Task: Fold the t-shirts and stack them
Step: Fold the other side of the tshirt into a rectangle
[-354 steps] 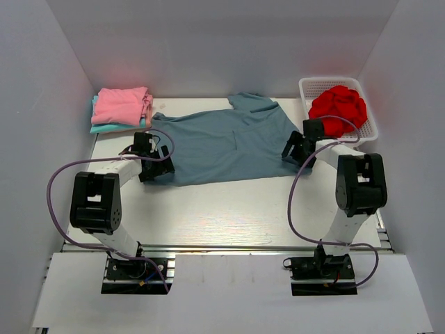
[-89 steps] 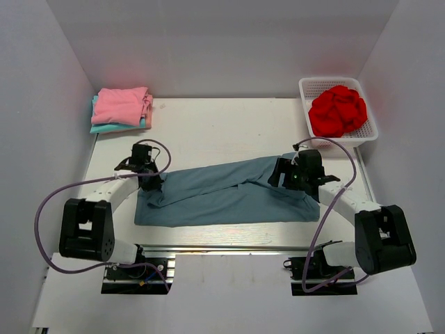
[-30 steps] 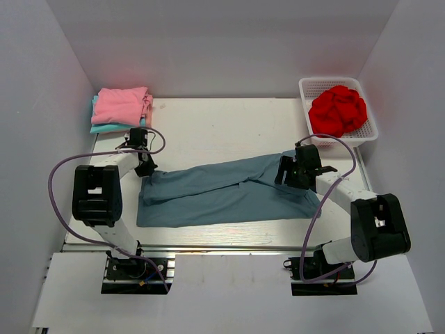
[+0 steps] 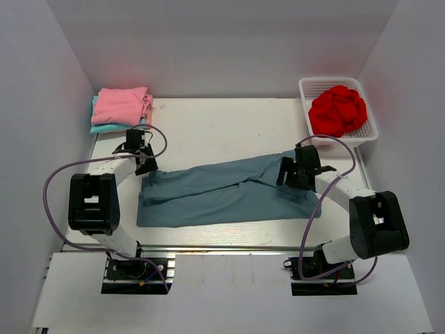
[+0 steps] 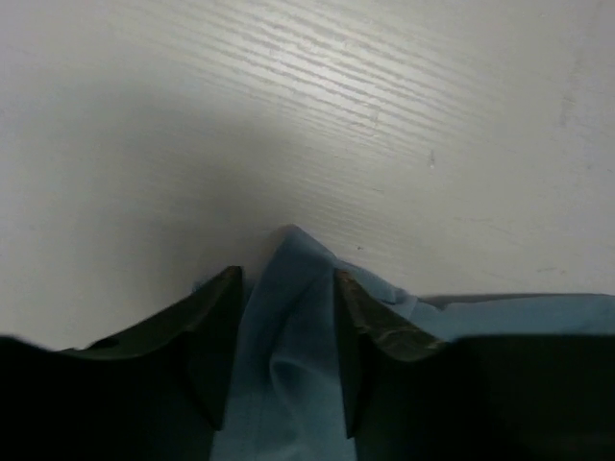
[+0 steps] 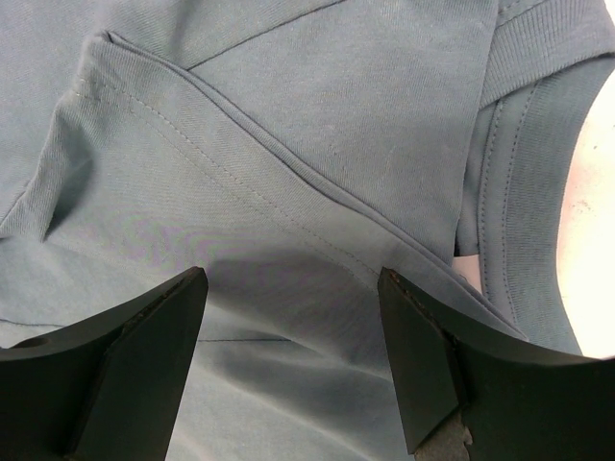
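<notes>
A dusty blue-grey t-shirt (image 4: 222, 191) lies folded lengthwise into a long band across the table's near half. My left gripper (image 4: 145, 167) is at its far left corner; in the left wrist view its fingers (image 5: 286, 279) stand apart, with a peak of blue cloth (image 5: 288, 327) loose between them. My right gripper (image 4: 290, 174) hovers over the band's right end, jaws wide open (image 6: 293, 283) above the collar area (image 6: 519, 192), holding nothing. Pink (image 4: 122, 104) and teal (image 4: 104, 128) t-shirts sit folded and stacked at the far left. A red t-shirt (image 4: 337, 110) lies bunched in the basket.
The white mesh basket (image 4: 306, 87) stands at the far right corner. White walls close in the table (image 4: 222, 125) on three sides. Purple cables loop beside both arms.
The left gripper's jaws have come apart on the shirt's left corner since a second ago. The shirt and the right arm have barely moved.
</notes>
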You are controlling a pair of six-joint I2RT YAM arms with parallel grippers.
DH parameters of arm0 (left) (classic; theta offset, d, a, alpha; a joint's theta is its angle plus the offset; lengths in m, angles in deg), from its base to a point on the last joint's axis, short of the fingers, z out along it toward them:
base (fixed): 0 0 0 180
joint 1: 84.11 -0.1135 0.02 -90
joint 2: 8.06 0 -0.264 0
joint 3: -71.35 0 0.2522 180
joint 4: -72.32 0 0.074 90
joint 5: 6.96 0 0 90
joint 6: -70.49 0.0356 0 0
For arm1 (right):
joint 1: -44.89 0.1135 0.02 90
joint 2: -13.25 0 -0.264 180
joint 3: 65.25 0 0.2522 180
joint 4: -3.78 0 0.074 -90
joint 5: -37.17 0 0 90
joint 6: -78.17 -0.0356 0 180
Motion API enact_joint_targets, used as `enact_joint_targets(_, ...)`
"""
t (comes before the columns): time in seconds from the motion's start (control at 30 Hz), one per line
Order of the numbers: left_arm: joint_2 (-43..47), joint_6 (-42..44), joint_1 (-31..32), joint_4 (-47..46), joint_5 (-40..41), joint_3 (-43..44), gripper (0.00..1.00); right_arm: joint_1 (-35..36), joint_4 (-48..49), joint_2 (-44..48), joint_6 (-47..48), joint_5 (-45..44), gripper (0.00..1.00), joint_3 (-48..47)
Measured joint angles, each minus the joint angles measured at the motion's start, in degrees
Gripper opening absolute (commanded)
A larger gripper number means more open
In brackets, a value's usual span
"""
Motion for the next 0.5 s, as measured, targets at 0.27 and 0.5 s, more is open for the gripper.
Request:
enact_joint_targets(0.27,-8.13,-0.11,0.00,0.52,-0.37,3.30,0.34,0.00,0.00,-0.39,0.20,-0.07,0.78,0.00)
enact_joint_targets(0.5,-8.76,-1.31,0.02,0.87,-0.48,4.15,0.00,0.00,0.00,-0.83,0.26,-0.09,0.78,-0.04)
